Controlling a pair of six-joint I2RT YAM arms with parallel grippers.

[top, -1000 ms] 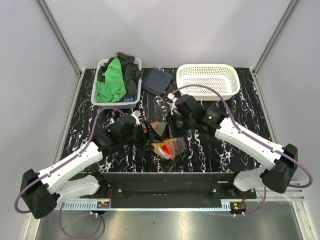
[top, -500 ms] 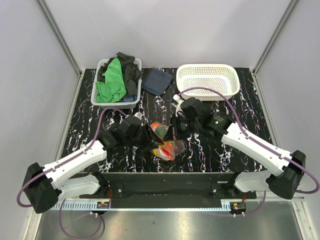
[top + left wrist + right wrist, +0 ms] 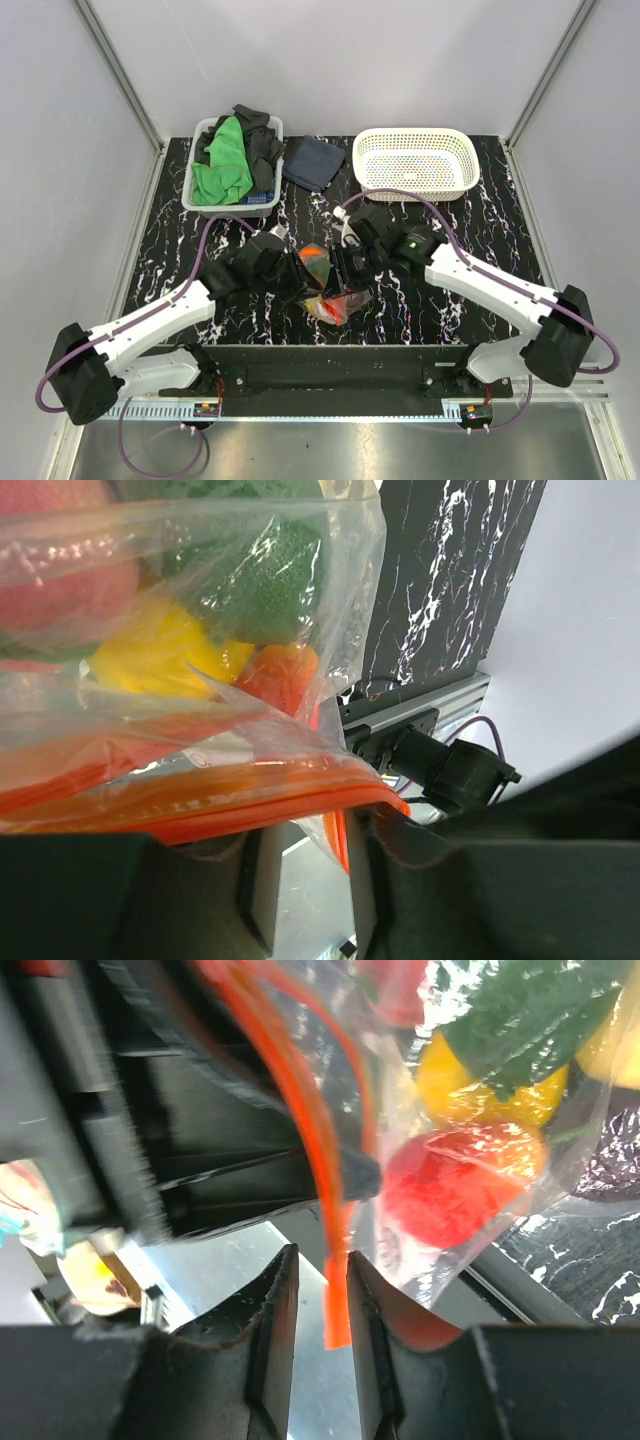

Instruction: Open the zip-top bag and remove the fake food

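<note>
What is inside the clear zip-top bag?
Glossy plastic fake food shows through the clear zip-top bag: a green piece, a yellow piece, an orange piece, a pink piece. Anything behind them is covered.

No legible text, labels, numbers or signs

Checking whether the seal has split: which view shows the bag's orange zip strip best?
Right wrist: the zip strip runs large and sharp down the frame, two orange lines apart. Left wrist shows one flat band. Top external shows the zip-top bag small, strip hardly traceable.
</note>
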